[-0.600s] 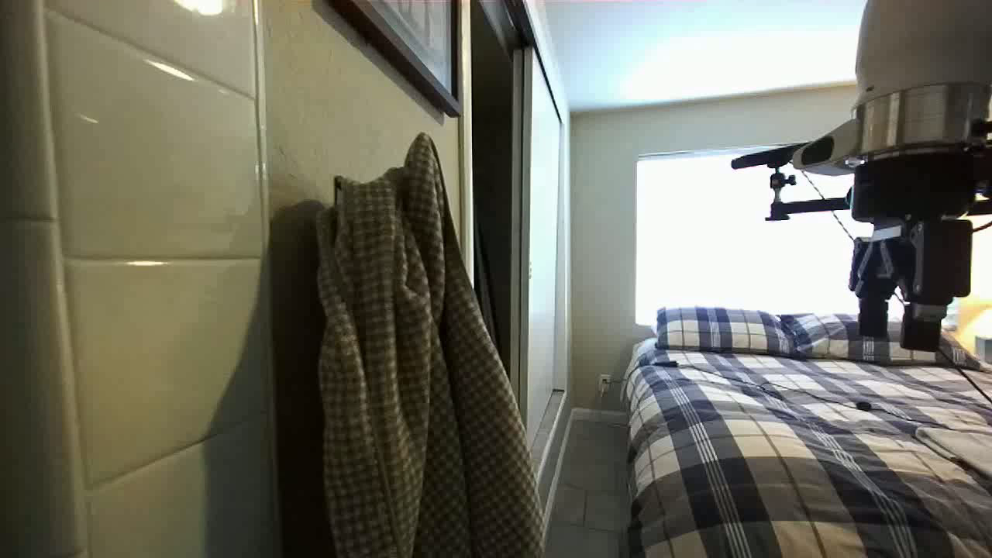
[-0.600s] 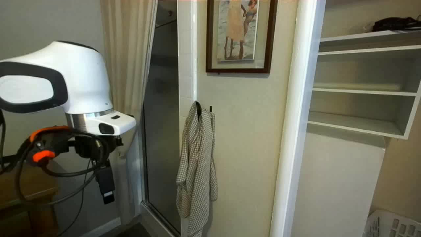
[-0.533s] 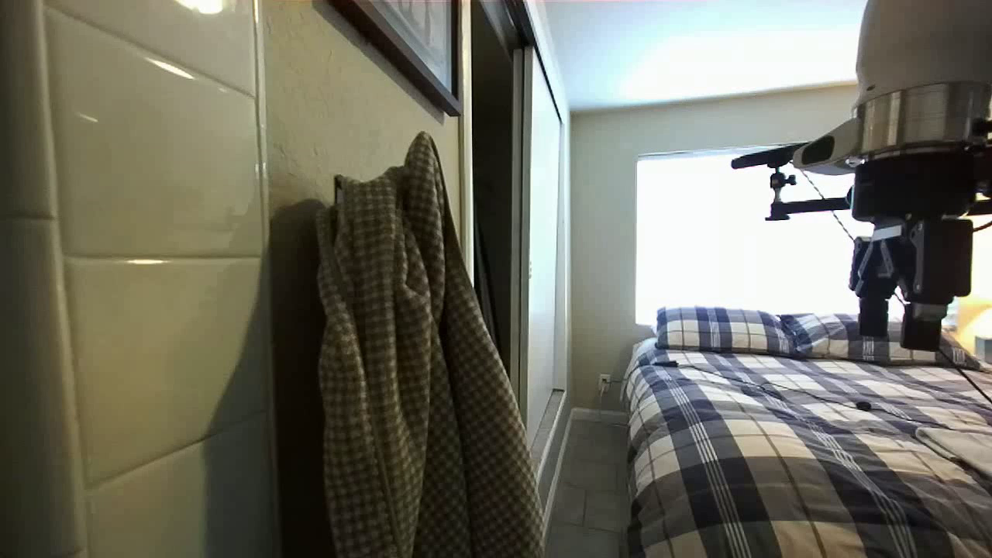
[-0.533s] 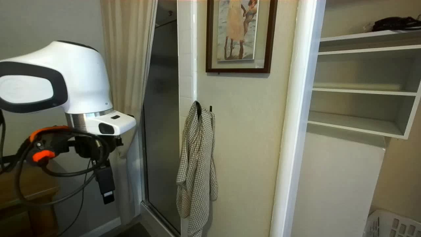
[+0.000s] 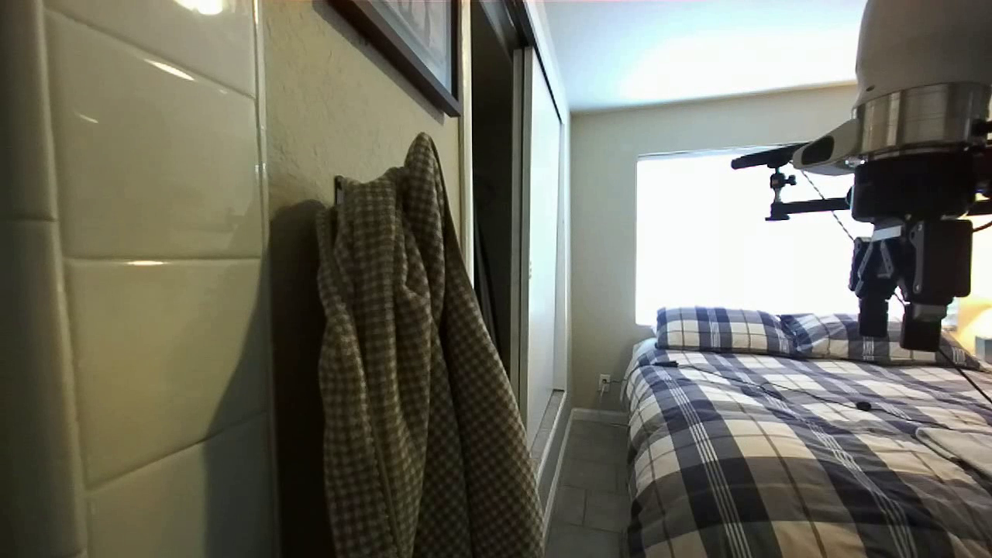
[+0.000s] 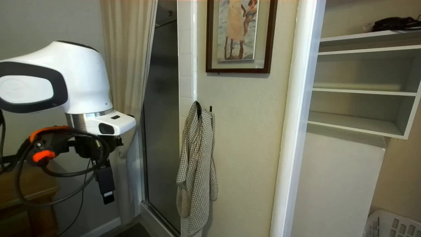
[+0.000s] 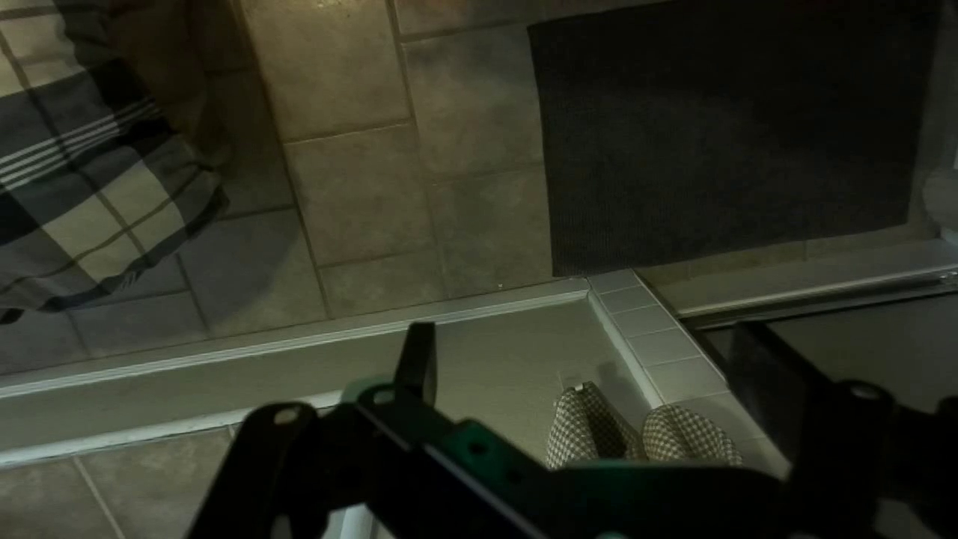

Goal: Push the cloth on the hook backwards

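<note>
A brown and white checked cloth (image 5: 387, 372) hangs in folds on the wall in both exterior views (image 6: 197, 171). A dark hook tip (image 6: 210, 108) shows above its top edge, and also at its upper corner in an exterior view (image 5: 338, 188). The cloth's lower parts (image 7: 576, 430) show in the wrist view, partly hidden behind the gripper body. My gripper (image 7: 591, 367) is open with its fingers wide apart and nothing between them. In both exterior views the gripper (image 5: 897, 329) points down and is apart from the cloth; it also shows at the left (image 6: 108, 197).
A framed picture (image 6: 241, 67) hangs above the cloth. A tiled wall edge (image 5: 167, 341) and shower door (image 6: 162, 131) stand beside it. A plaid bed (image 5: 775, 449), white shelves (image 6: 361, 92) and a dark floor mat (image 7: 718, 142) are around. A cable loops by the wrist.
</note>
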### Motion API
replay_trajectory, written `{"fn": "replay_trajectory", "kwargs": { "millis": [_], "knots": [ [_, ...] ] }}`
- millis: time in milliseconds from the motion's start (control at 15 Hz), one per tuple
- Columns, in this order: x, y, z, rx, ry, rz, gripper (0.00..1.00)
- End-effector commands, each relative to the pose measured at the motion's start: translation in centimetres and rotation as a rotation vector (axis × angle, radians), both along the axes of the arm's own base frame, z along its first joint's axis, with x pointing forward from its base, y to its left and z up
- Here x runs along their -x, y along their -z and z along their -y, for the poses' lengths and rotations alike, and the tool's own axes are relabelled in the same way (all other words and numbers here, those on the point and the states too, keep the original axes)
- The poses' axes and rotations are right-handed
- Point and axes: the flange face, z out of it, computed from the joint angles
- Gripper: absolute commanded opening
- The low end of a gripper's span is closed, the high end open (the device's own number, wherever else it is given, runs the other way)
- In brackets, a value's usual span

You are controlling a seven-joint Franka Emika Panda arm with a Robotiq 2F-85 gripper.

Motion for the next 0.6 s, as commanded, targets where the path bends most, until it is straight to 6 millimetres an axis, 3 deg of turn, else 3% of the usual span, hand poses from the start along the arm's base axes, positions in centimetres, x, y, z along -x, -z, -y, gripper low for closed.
{"fn": "replay_trajectory", "kwargs": {
  "millis": [0, 267, 533],
  "knots": [
    [0.0, -0.1, 0.0, 0.0, 0.0, -0.001, 1.0],
    [0.0, -0.1, 0.0, 0.0, 0.0, -0.001, 1.0],
    [-3.8, -4.1, -0.8, -0.082, 0.031, 0.145, 1.0]
  ]
}}
